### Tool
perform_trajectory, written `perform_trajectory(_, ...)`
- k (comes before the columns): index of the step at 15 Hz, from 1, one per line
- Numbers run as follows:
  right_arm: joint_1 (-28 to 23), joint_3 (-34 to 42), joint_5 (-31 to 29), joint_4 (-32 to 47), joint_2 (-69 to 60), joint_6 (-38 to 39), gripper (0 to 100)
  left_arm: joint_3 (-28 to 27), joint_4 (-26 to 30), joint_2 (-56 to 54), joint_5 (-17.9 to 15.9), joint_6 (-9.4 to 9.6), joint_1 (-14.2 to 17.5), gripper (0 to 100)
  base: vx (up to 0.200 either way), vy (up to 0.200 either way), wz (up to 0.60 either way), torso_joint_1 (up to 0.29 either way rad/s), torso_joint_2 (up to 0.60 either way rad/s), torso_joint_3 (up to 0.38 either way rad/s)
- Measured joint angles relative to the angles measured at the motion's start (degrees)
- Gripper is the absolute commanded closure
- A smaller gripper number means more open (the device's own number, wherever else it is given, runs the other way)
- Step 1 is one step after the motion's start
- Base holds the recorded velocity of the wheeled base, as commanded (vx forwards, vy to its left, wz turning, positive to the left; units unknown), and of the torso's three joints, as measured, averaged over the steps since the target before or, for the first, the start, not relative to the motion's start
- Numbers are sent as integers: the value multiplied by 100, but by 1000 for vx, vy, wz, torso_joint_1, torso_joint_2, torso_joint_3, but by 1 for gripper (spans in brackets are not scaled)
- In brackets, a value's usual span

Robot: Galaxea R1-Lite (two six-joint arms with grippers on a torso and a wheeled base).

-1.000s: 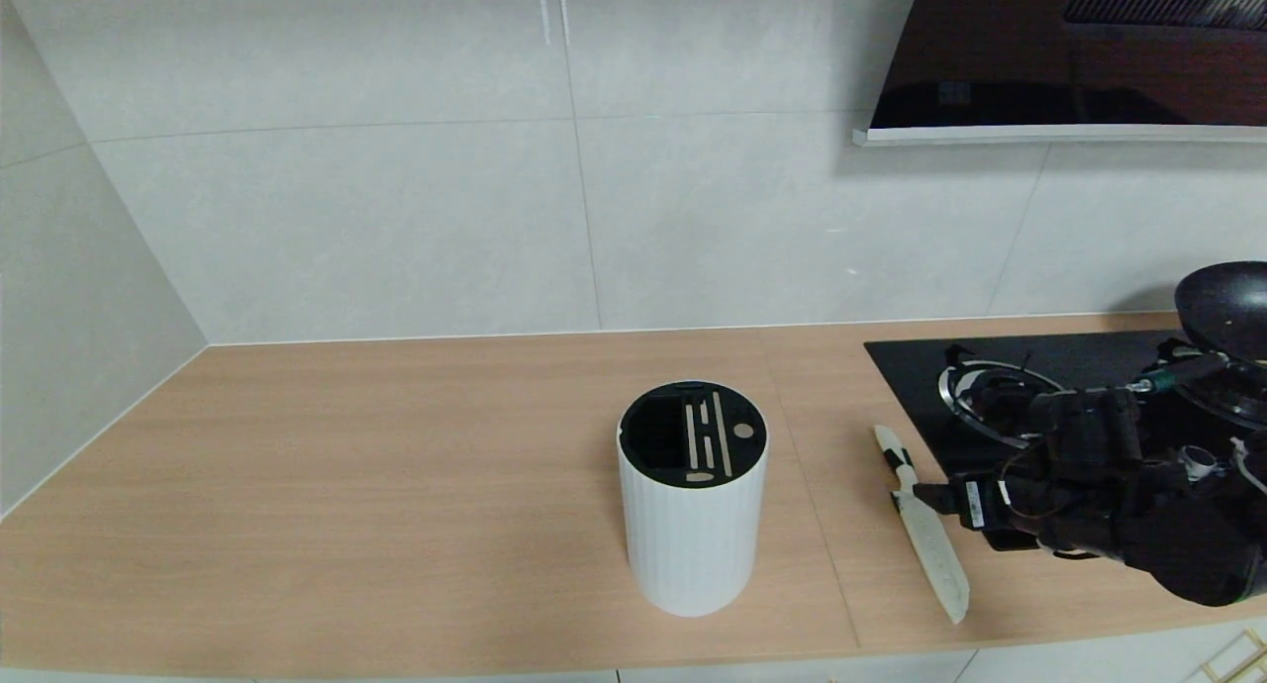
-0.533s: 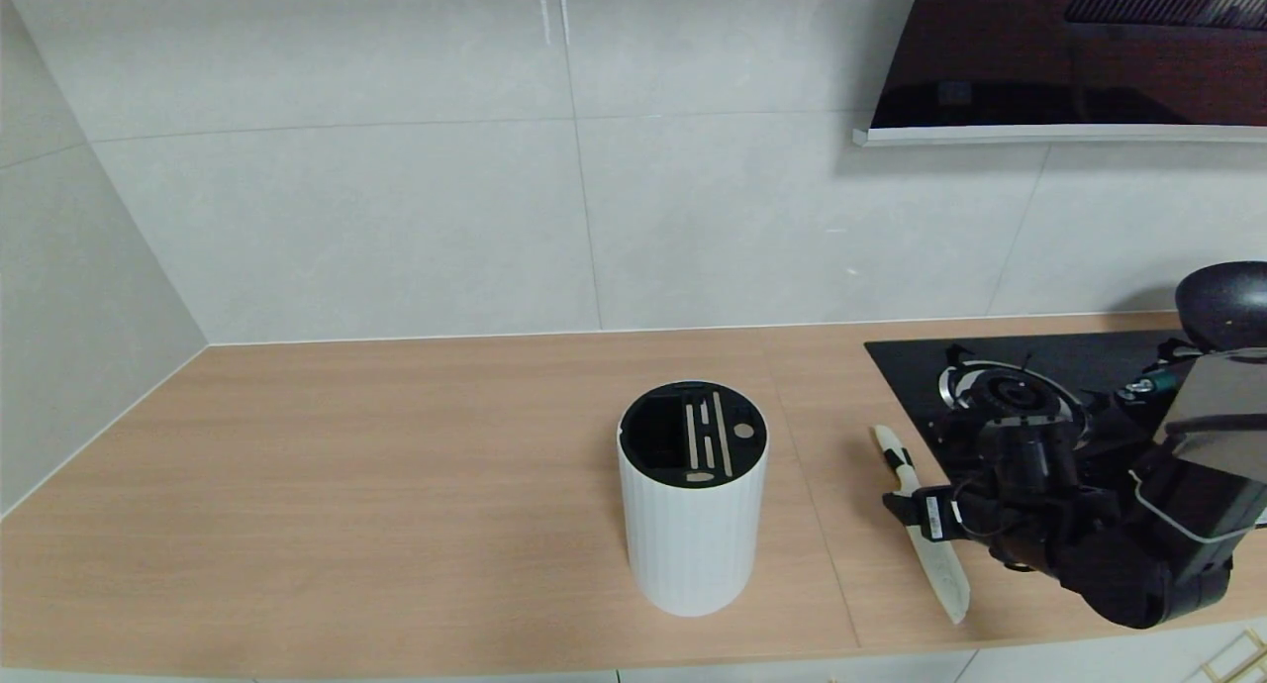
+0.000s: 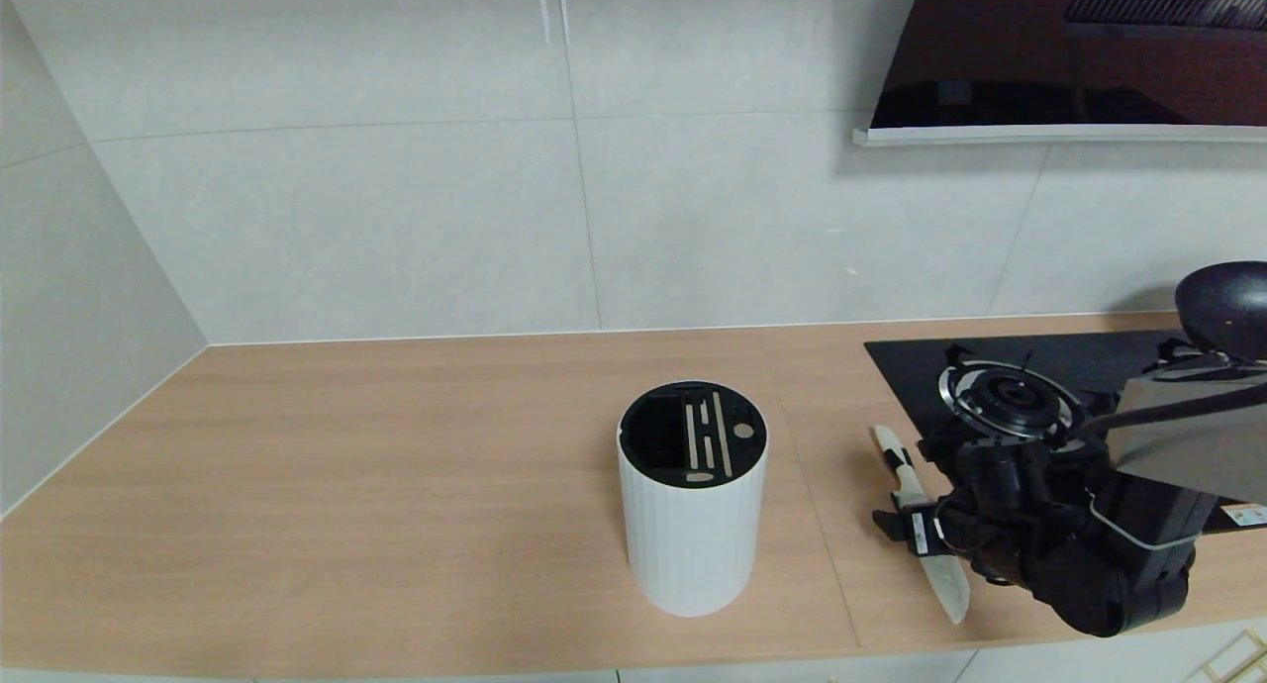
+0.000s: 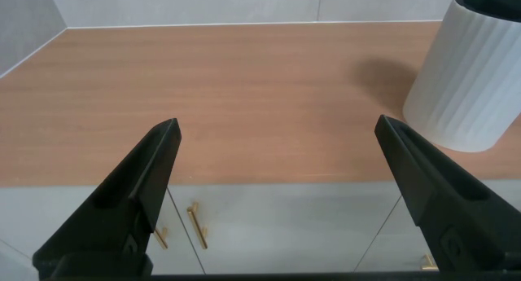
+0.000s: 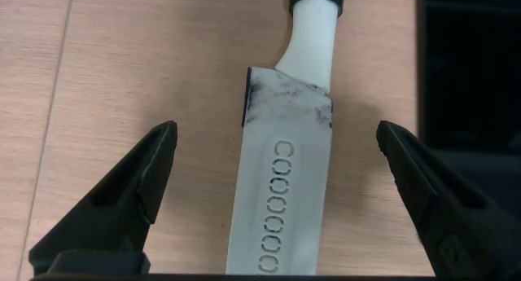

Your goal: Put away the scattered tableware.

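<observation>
My right claw (image 3: 906, 530) sits at the lower right of the head view, over the knife (image 3: 945, 582). The knife lies flat on the wooden surface (image 3: 396, 465), just beside the near left corner of the black stove (image 3: 1089, 361). Its pale handle with a black band points toward the wall and its white blade points toward the surface's front edge.

In my right wrist view the claw (image 5: 277, 134) is spread wide. One finger (image 5: 122, 204) stands on each side of the knife (image 5: 285, 199), near where blade meets handle, and neither finger touches the blade. Nothing is gripped.

The white ribbed knife holder (image 3: 693, 525) stands upright in the middle of the head view. It is well apart from the knife, with its black slotted top facing up.

My left claw (image 4: 277, 128) is also spread apart and grips nothing. It hangs before the front edge of the surface, above cabinet doors with gold handles (image 4: 198, 226). The holder (image 4: 464, 77) shows beyond it.

A dark pot (image 3: 1227, 307) sits at the far right edge of the head view.
</observation>
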Motion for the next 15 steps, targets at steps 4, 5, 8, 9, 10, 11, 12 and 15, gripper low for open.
perform_trajectory(4, 2, -38, -2, -183, 130, 63, 0, 0, 0, 0, 1, -2, 0, 0, 0, 0, 0, 0, 0, 0)
perform_trajectory(5, 2, -44, -2, -189, 146, 63, 0, 0, 0, 0, 0, -2, 0, 0, 0, 0, 0, 0, 0, 0)
perform_trajectory(8, -6, -62, -5, -195, 191, 85, 0, 0, 0, 0, 1, 0, 0, 0, 0, 0, 0, 0, 0, 0)
perform_trajectory(9, -6, -63, -5, -195, 199, 93, 0, 0, 0, 0, 1, -2, 0, 0, 0, 0, 0, 0, 0, 0)
perform_trajectory(10, -6, -66, -5, -197, 205, 94, 0, 0, 0, 0, 1, -2, 0, 0, 0, 0, 0, 0, 0, 0)
perform_trajectory(11, -6, -68, -5, -200, 212, 94, 0, 0, 0, 0, 1, -2, 0, 0, 0, 0, 0, 0, 0, 0)
perform_trajectory(12, -12, -71, -5, -197, 221, 94, 0, 0, 0, 0, 1, -2, 0, 0, 0, 0, 0, 0, 0, 0)
perform_trajectory(15, -23, -74, -6, -206, 245, 106, 100, 0, 0, 0, 1, -2, 0, 0, 0, 0, 0, 0, 0, 0)
